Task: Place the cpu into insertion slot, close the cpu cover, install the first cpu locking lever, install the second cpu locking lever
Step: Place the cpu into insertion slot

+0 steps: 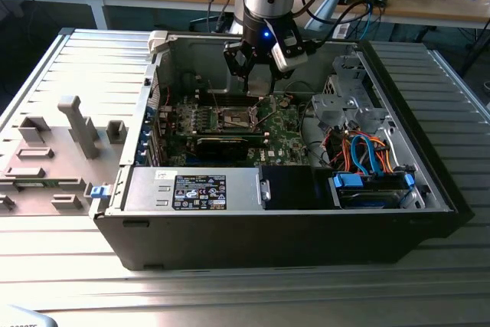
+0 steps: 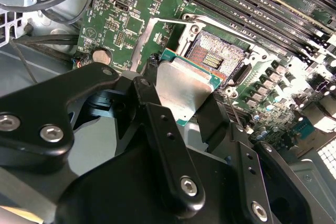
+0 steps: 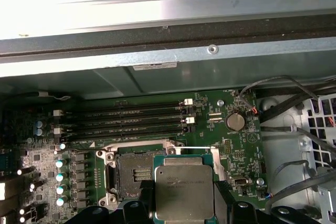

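We start with the counter (image 1: pixel 230 296), which carries an open case (image 1: pixel 268 235) lying on its side. The green board (image 1: pixel 287 132) faces up inside it. The arm reaches into the case from above, and its end effector (image 1: pixel 259 70) hangs over the board's middle.

In both wrist views the end effector (image 2: pixel 181 98) (image 3: pixel 184 200) is clamped on the cpu (image 2: pixel 181 90) (image 3: pixel 184 192), one black finger on each of two opposite edges, with the silvery top facing the camera. The cover (image 2: pixel 143 43) stands swung open on its hinge beside the slot (image 2: pixel 215 59) (image 3: pixel 135 174), so the dark pin field is bare and ready.

We judge the step in hand to be the placing itself. The cpu looks lifted clear of the board. It sits off to the cover's side of the slot, overlapping only the slot's near rim.

To do this well:
- We would keep the chip flat and parallel to the board.
- We would centre it squarely over the silver rim before any descent.
- We would match its corner and notches to the slot, though we cannot make these marks out here.
- We would lower it gently and straight, never sliding it, since the pins look easily bent.
- We would keep the fingers clear of the raised cover.
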